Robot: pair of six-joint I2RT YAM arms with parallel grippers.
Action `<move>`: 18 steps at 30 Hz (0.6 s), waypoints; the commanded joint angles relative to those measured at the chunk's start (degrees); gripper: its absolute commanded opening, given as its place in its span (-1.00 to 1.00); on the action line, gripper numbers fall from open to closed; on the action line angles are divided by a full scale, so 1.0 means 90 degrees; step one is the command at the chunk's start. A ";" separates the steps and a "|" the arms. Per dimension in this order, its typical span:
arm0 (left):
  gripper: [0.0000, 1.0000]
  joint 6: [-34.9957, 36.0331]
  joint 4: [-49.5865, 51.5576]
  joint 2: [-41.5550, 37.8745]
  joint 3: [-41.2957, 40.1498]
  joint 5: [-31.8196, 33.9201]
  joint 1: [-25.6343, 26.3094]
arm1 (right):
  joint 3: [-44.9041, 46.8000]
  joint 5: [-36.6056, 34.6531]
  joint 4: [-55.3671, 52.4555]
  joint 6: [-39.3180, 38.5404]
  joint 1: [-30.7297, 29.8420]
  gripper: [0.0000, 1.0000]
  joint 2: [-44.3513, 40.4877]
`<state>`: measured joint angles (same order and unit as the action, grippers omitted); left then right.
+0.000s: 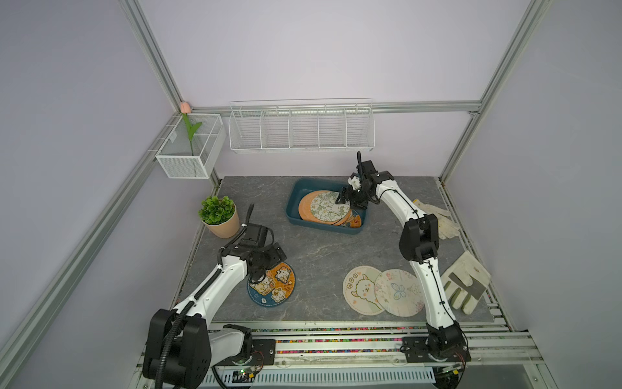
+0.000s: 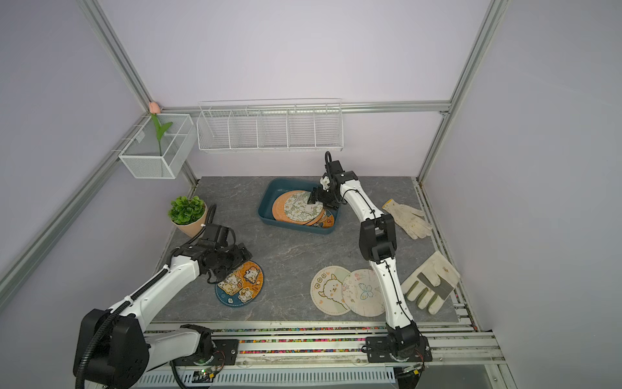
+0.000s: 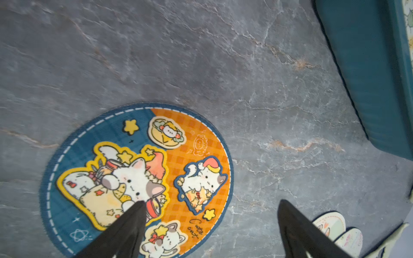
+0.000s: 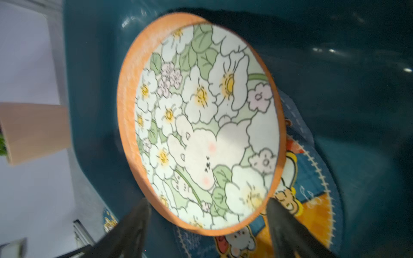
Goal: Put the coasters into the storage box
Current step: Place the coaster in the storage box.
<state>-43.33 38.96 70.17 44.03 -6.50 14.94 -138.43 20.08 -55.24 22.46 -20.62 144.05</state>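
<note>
I log: storage box (image 1: 292, 205) under right end effector (image 4: 207, 201), jaws apart; at least three coasters (image 1: 304, 207) inside, floral coaster (image 4: 201, 125) topmost. On surface (image 1: 319, 262), three: cat coaster (image 3: 138, 169) partly under left end effector (image 3: 210, 202), jaws apart; alpaca coaster (image 1: 361, 289) and butterfly coaster (image 1: 400, 292) overlapping, well apart from both.

White arm links (image 1: 218, 286) — black joints (image 1: 419, 240), black cables (image 1: 170, 340) running alongside.

The teal-blue storage box (image 1: 292, 202) sits on the counter (image 1: 319, 256). Inside it, a flower-print coaster (image 1: 328, 205) lies atop a plain orange coaster (image 1: 304, 207), with a blue-and-orange coaster (image 1: 355, 220) peeking out beneath. Well apart from the box, a cat coaster (image 1: 274, 286) lies flat. Also well apart from it, a sheep coaster (image 1: 360, 289) and a butterfly coaster (image 1: 399, 291) overlap.
</note>
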 commanded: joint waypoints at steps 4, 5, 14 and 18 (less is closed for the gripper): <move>0.83 0.0147 0.0362 -0.0121 -0.0170 0.0432 -0.0376 | 0.0176 -0.0336 -0.0571 -0.0488 -0.0069 0.97 -0.0447; 0.83 0.0135 0.0391 -0.0143 -0.0212 0.0471 -0.0467 | 0.0254 -0.0326 -0.0570 -0.0533 -0.0081 1.00 -0.0574; 0.83 0.0000 0.0587 -0.0260 -0.0605 0.0964 -0.1228 | 0.1185 -0.0036 -0.0476 -0.0822 -0.0262 0.90 -0.1571; 0.83 -0.0151 0.0346 -0.0320 -0.0953 0.1001 -0.1375 | 0.1572 0.0087 -0.0312 -0.0841 -0.0355 0.87 -0.1937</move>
<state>-43.44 41.89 68.23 37.28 0.73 3.20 -126.45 19.14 -58.61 16.60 -23.16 129.51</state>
